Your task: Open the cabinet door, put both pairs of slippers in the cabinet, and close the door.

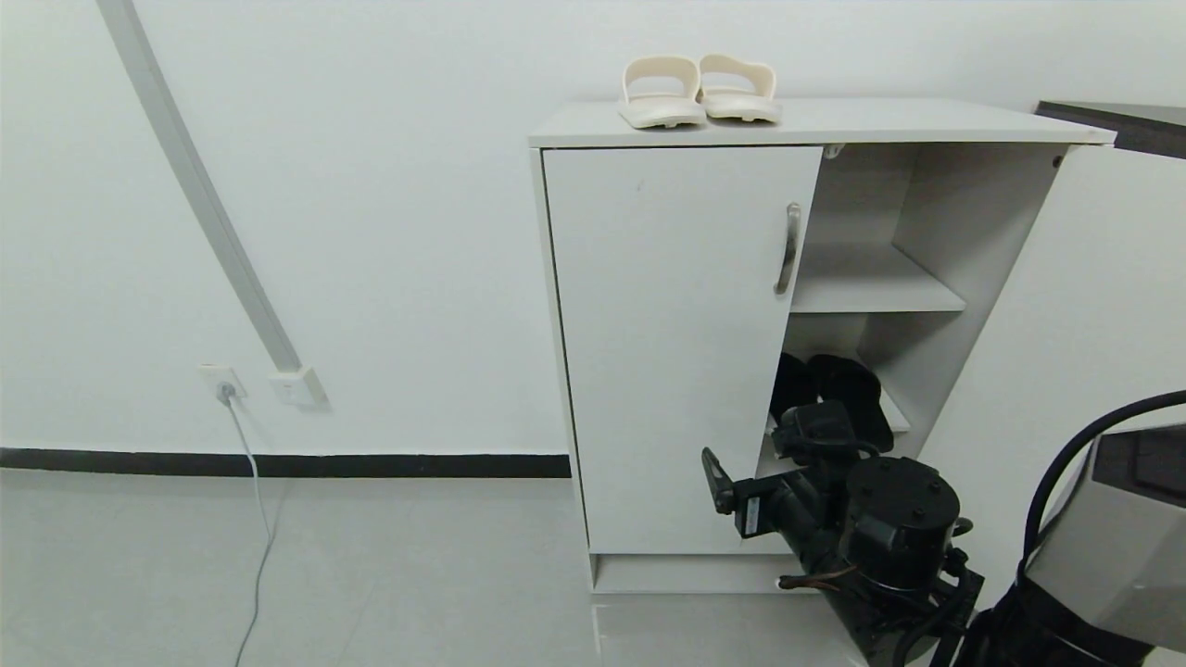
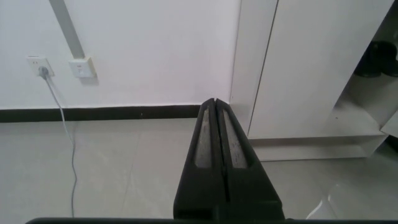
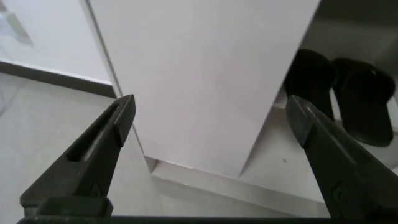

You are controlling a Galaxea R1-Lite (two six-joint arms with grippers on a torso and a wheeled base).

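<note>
A white cabinet [image 1: 815,122] stands against the wall, its left door [image 1: 667,352] shut and its right door [image 1: 1066,315] swung wide open. A cream pair of slippers [image 1: 700,90] rests on the cabinet top. A black pair of slippers [image 1: 839,394] [image 3: 339,87] [image 2: 376,59] lies on the lower shelf inside. My right gripper [image 1: 755,454] [image 3: 210,106] is open and empty, low in front of the shut door's edge, just outside the black pair. My left gripper [image 2: 214,109] is shut on nothing, low over the floor to the left of the cabinet [image 2: 305,68].
The upper shelf [image 1: 876,287] inside is bare. A metal handle [image 1: 788,247] runs down the shut door's edge. A wall socket [image 1: 222,382] with a cable trailing onto the floor is at the left. A dark-topped piece of furniture [image 1: 1112,120] stands behind the open door.
</note>
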